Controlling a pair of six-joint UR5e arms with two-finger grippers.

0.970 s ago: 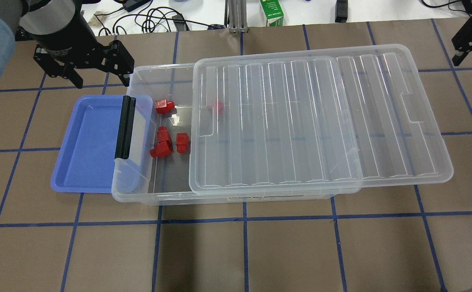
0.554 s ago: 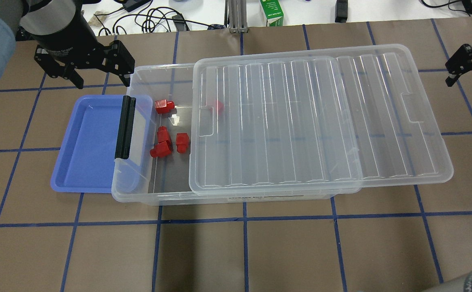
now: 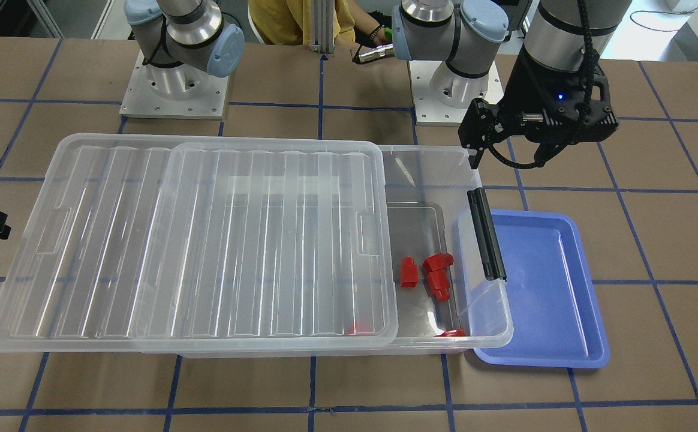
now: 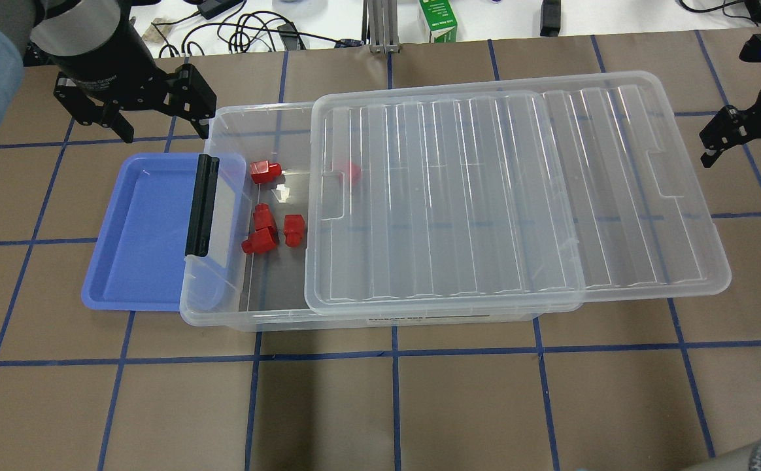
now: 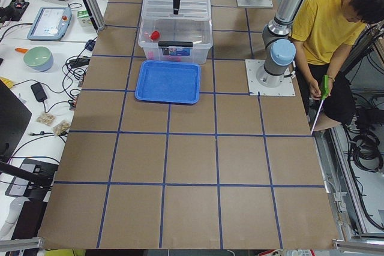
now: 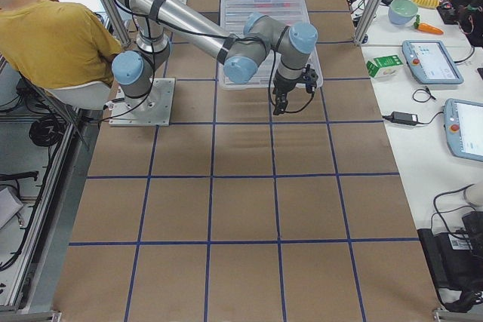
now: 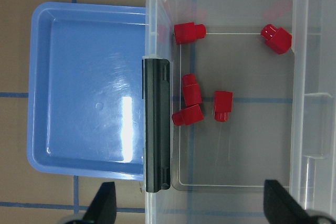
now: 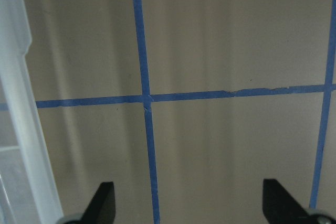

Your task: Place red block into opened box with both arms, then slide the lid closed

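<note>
Several red blocks (image 4: 265, 171) (image 7: 189, 32) lie on the floor of the box (image 4: 276, 319), at its uncovered left end; one shows dimly under the lid (image 4: 485, 196). The ribbed lid covers most of the box and overhangs its right end. My left gripper (image 4: 161, 129) (image 7: 191, 208) hangs open and empty above the box's far left corner, near the black bar (image 4: 201, 206). Just off the lid's right end, over bare table, my right gripper (image 4: 740, 149) (image 8: 191, 208) is open and empty. The lid's edge (image 8: 26, 129) shows at the left of the right wrist view.
A shallow blue tray (image 4: 138, 229) lies tucked under the box's left end. Cables, a green carton (image 4: 437, 19) and a metal post (image 4: 380, 26) line the far edge. A person in a yellow shirt (image 5: 324, 28) sits beside the robot's bases.
My right gripper has come down and nearer, level with the lid's right end. The left gripper, the lid and the blocks have not moved.
</note>
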